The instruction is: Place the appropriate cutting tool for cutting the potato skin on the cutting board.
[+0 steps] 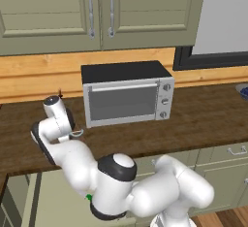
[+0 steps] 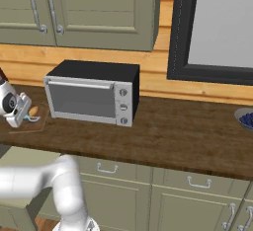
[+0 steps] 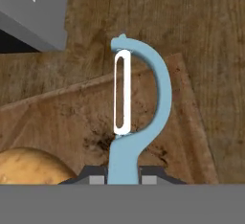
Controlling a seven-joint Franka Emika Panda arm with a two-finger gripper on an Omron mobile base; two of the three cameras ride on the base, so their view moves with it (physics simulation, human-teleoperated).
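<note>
Peeler pinched in the claw above the cutting board.
The claw (image 3: 123, 179) grips the slim handle of the light-blue peeler (image 3: 136, 117), its looped head framing a white blade, over the brown cutting board (image 3: 62, 117) on the counter (image 3: 201, 22); the tan potato (image 3: 28, 166) lies alongside.

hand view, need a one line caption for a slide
Claw shut on the light-blue peeler, held over the wooden cutting board beside the potato.

The cutting board (image 3: 158, 122) lies on the bench (image 2: 188, 131), left of the toaster oven (image 2: 91, 94); the potato (image 3: 28, 166) sits on the board; the peeler (image 3: 139, 117) hangs over it.
</note>
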